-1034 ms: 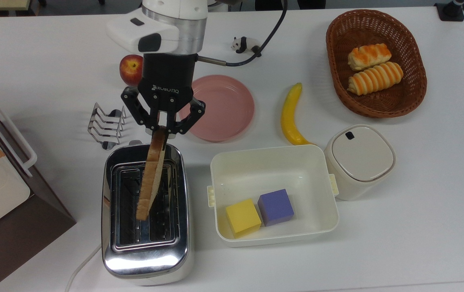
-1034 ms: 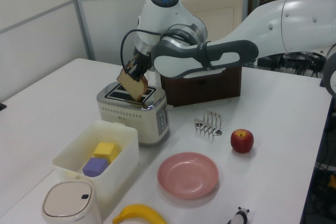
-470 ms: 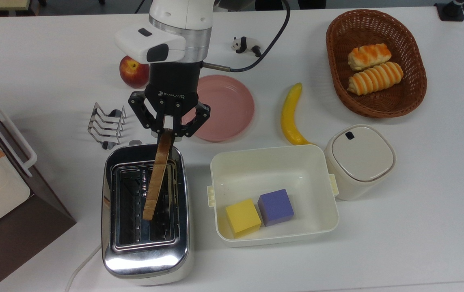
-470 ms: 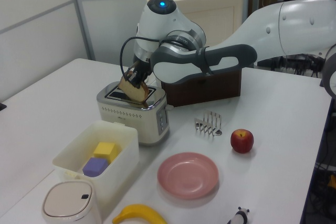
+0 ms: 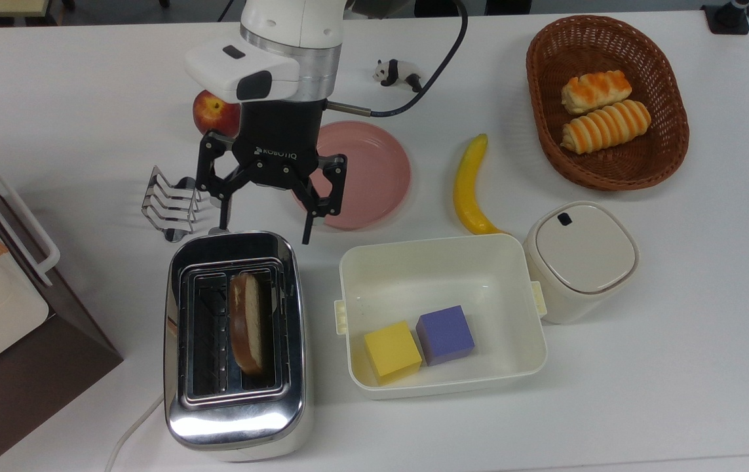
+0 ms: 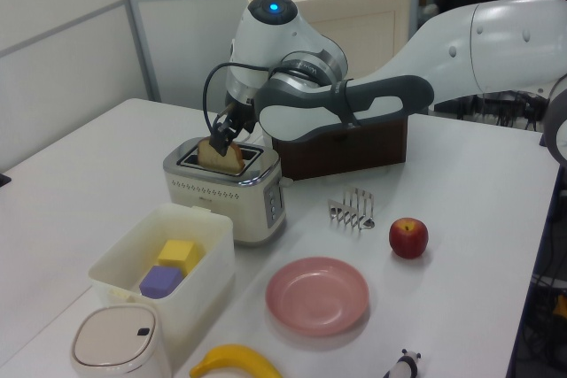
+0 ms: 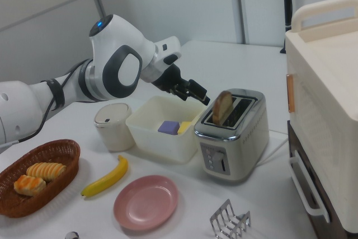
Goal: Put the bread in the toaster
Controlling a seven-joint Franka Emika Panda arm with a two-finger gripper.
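Note:
The bread (image 5: 248, 322) stands in the right-hand slot of the chrome toaster (image 5: 236, 426) in the top view, its top edge sticking out. My gripper (image 5: 266, 226) hangs open just beyond the toaster's far end, its fingers spread wide and holding nothing. In the left view the bread (image 6: 221, 155) pokes up from the toaster (image 6: 229, 192), with the gripper (image 6: 223, 127) just above it. In the right view the bread (image 7: 223, 107) rises from the toaster (image 7: 232, 141), and the gripper (image 7: 193, 90) is to the right view's left of it.
A wire toast rack (image 5: 171, 204), an apple (image 5: 213, 113) and a pink plate (image 5: 364, 172) lie behind the toaster. A white box (image 5: 443, 262) with two cubes sits beside it, then a banana (image 5: 469, 187), a lidded canister (image 5: 580, 259) and a basket of rolls (image 5: 607, 101). A brown cabinet (image 5: 0, 314) stands at the top view's left.
The gripper has opened and let go of the bread. The slice dropped from its tilted hold above the toaster down into the slot.

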